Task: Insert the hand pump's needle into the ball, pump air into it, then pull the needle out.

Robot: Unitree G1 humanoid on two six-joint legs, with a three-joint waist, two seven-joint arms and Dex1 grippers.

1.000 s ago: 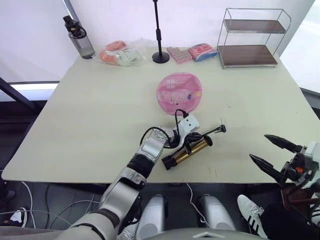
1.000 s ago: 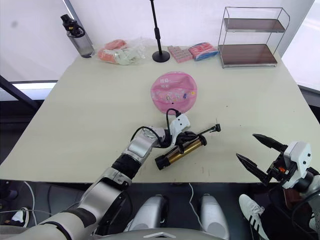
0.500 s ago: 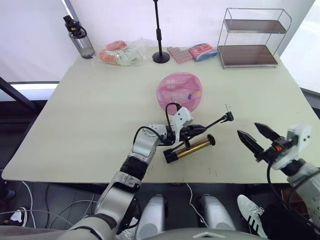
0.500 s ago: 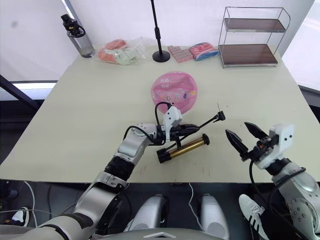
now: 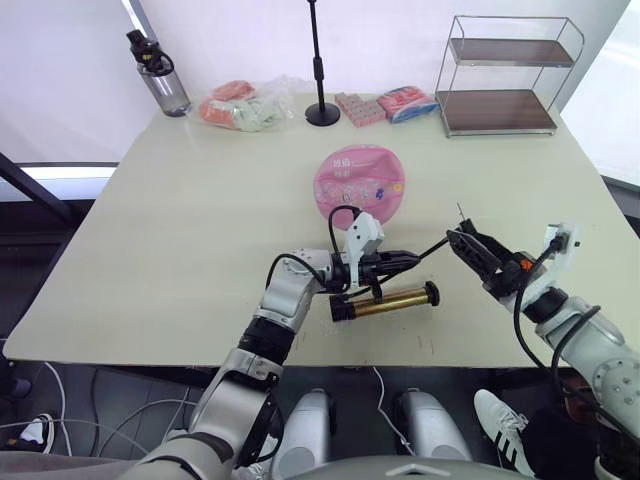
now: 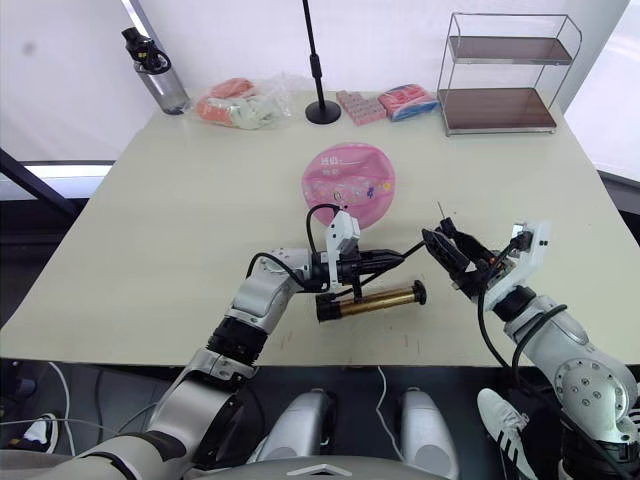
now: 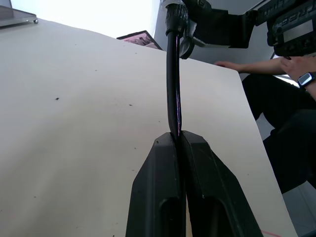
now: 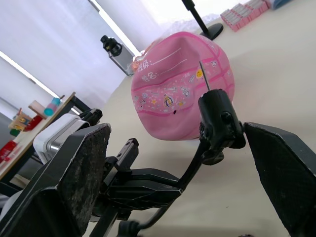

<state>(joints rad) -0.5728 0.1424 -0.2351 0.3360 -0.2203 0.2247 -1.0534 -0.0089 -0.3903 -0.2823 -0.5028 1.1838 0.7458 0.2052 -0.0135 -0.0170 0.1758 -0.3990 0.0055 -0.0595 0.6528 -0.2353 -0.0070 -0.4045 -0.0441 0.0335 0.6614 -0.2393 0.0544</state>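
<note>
2 head eyes overhead, 2 wrist close-ups

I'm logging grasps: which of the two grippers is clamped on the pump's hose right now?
The left gripper: its fingers are shut on the black hose. The right gripper is open, its fingers either side of the needle fitting.

A cream table (image 5: pixel 180 250) is set before a white wall (image 5: pixel 230 40). Along the far edge are placed a water bottle (image 5: pixel 155 75), a clear bag (image 5: pixel 245 105) of pink and pale items, a black pole stand (image 5: pixel 319 70), pink packets (image 5: pixel 385 105) and a two-shelf wire rack (image 5: pixel 500 75) with dark wood shelves. Dark floor with cables (image 5: pixel 110 415) is seen below. Bright window light (image 8: pixel 148 19) is noted in the right wrist view.
</note>
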